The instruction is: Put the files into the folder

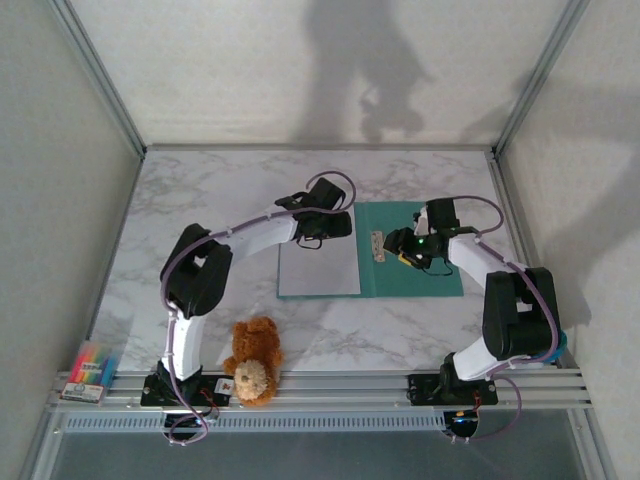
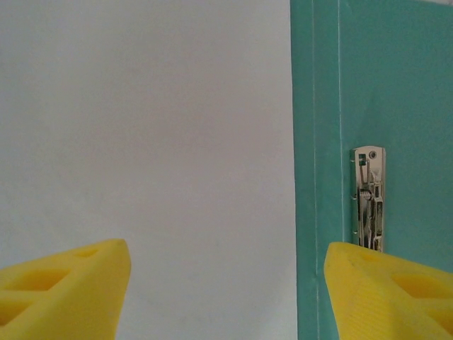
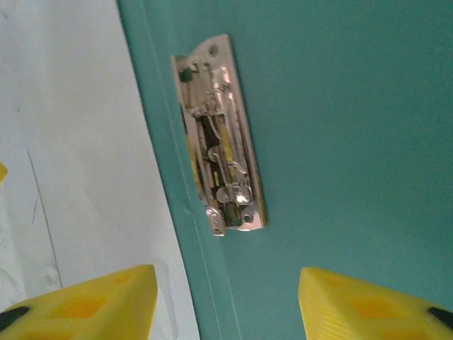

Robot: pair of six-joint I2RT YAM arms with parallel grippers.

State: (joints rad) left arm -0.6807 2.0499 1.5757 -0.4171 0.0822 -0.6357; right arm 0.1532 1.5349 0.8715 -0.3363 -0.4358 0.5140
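Files, thin plain white paper sheets (image 1: pixel 318 268), lay flat on the left panel of the open teal-green flat folder (image 1: pixel 430 275) by its metal clip (image 3: pixel 219 134). Left gripper (image 2: pixel 226 248) over the sheets and right gripper (image 3: pixel 226 273) over the clip, both jaws spread and empty. Sheets judged light, floppy and slick, best pinched at a free edge.

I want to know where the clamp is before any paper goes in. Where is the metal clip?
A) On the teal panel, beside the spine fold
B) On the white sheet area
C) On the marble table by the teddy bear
A: the metal clip is fixed to the teal panel of the folder, close beside the spine fold.
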